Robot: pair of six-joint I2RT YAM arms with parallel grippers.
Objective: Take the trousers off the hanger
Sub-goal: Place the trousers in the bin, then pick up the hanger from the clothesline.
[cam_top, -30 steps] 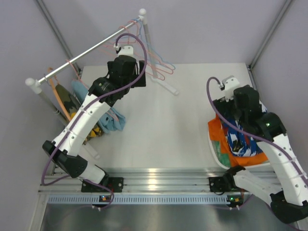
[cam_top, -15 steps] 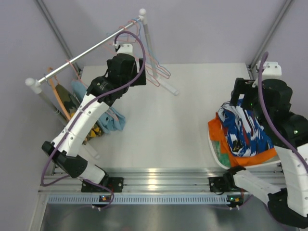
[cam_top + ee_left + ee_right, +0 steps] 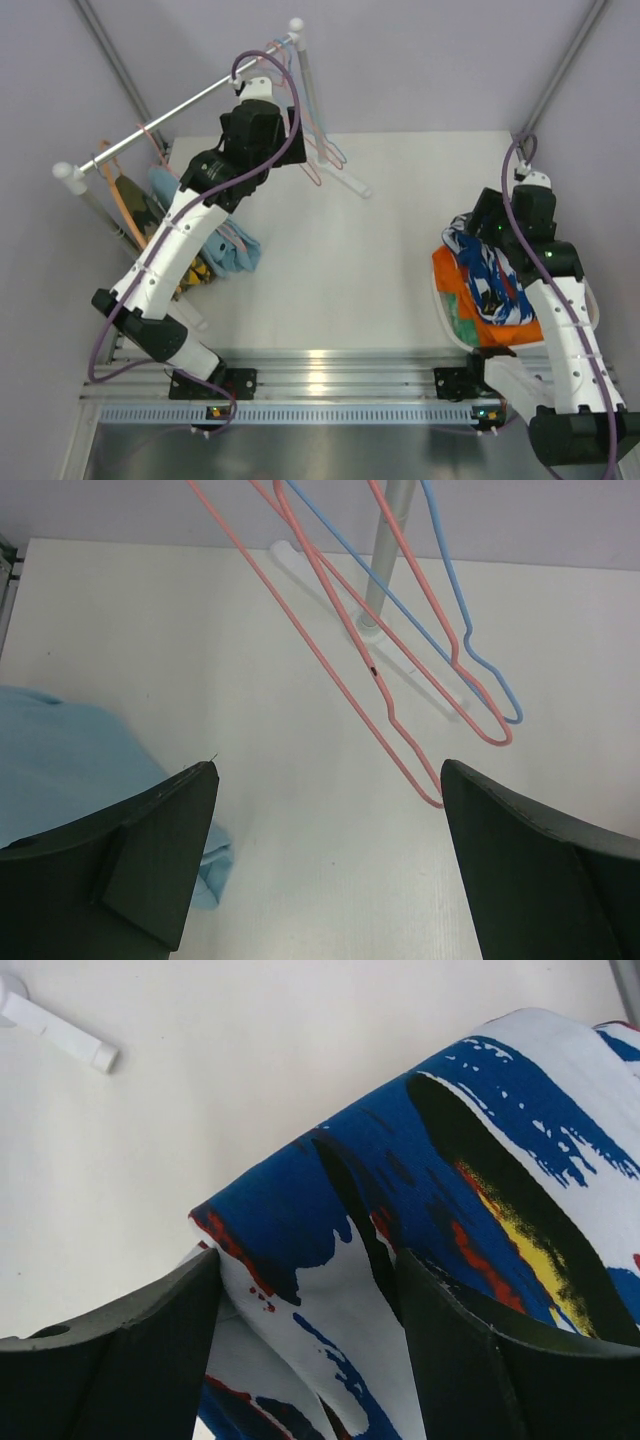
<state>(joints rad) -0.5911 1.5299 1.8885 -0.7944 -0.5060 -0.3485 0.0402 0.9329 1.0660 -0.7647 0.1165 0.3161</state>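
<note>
Moved since half a second ago: down and toward the near side with the right gripper [image 3: 305, 1260], from high above the pile to low against it. Slightly up with the left gripper [image 3: 328, 770].

Between the right fingers [image 3: 120, 1360], a bunched fold of the blue-and-white patterned trousers [image 3: 480, 1160], touching both inner faces. Cannot tell whether clamped or merely filling a fairly broad gap. Beyond the fingers, draped on the pile at the right near part of the table [image 3: 340, 260], on top of the bright orange trousers [image 3: 447, 272]. At the pile's near left edge, a strip of the mint green trousers [image 3: 458, 325].

At the left gripper, spread wide and holding nothing, above bare tabletop. Just beyond its fingertips, the low corners of the pink wire hangers [image 3: 372, 668] and the blue wire hanger [image 3: 517, 716], both bare, dangling in front of the white post [image 3: 385, 550] of the rack. Behind the left-hand finger in the wrist view, the light blue trousers [image 3: 60, 750]. Farther left, near the rail's left end, the olive camouflage trousers [image 3: 150, 215], hung beside an orange hanger [image 3: 118, 195].
</note>
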